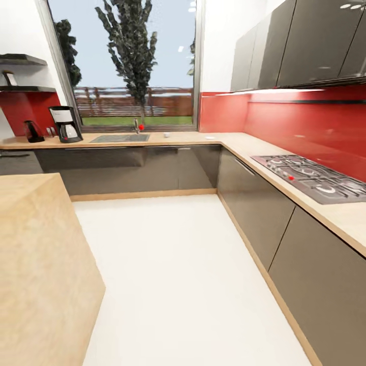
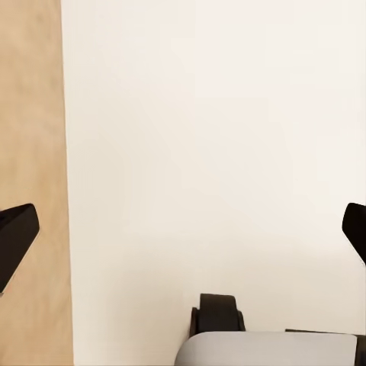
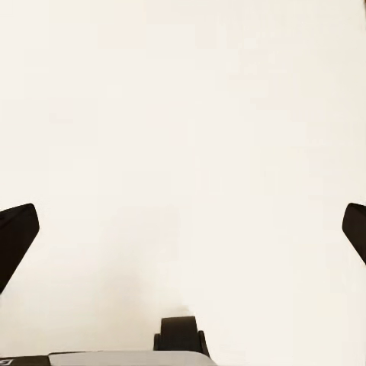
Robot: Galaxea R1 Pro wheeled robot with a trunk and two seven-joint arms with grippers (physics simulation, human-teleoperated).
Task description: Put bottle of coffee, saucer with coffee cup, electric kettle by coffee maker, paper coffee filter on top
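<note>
Far across the room, the kitchen countertop runs under the window. On its left end stands the black coffee maker, and the dark electric kettle sits just left of it. Two dark kitchen shelf slabs hang above them, the lower one carrying a small dark object too small to identify. A small white cup-like thing and a flat white saucer-like thing rest on the counter right of the sink. My left gripper and right gripper hang open over the white floor, holding nothing.
A wooden island block stands close on the left; its side also appears in the left wrist view. Grey cabinets with a gas hob line the right side. A steel sink is set in the counter. White floor lies between.
</note>
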